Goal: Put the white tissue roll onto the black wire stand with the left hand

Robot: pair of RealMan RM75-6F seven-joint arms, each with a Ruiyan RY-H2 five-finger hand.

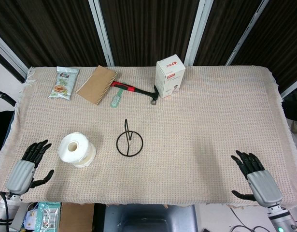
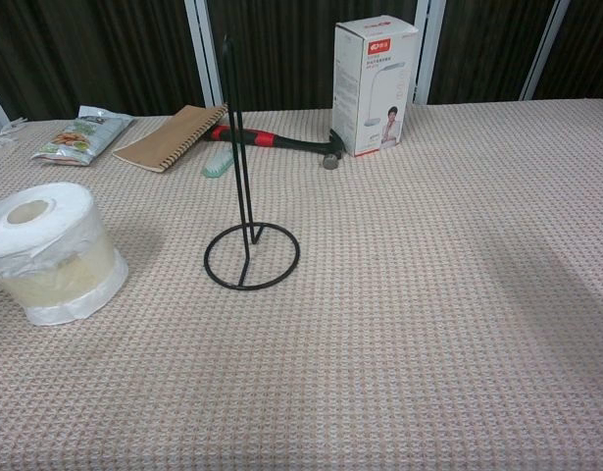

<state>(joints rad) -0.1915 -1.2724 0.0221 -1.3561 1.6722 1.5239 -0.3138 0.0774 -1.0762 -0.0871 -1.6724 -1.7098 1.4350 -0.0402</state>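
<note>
Two hands: both hover above the table's near edge, holding nothing; left hand by the near-left corner with fingers spread, right hand by the near-right corner, fingers likewise spread.
Roll: the white roll sits on end toward the near-left of the table, just right of the left hand and left of the stand, apart from both.
Stand: the black wire stand is near the table's middle, a round wire foot with a thin post rising straight up.
Step in hand: by my judgement, the reach and grasp have not begun; the roll is untouched.
Doing it well: grip the roll around its side, not over the top, so the core hole stays free; lift it above the post tip, line hole with post, then lower straight. The stand looks light and may tip if nudged sideways.
Materials: roll is soft paper in a loose clear wrap that may slip; stand is stiff thin wire; cloth is a coarse beige weave.
Far edge: snack bag, notebook, hammer, brush, box.
</note>
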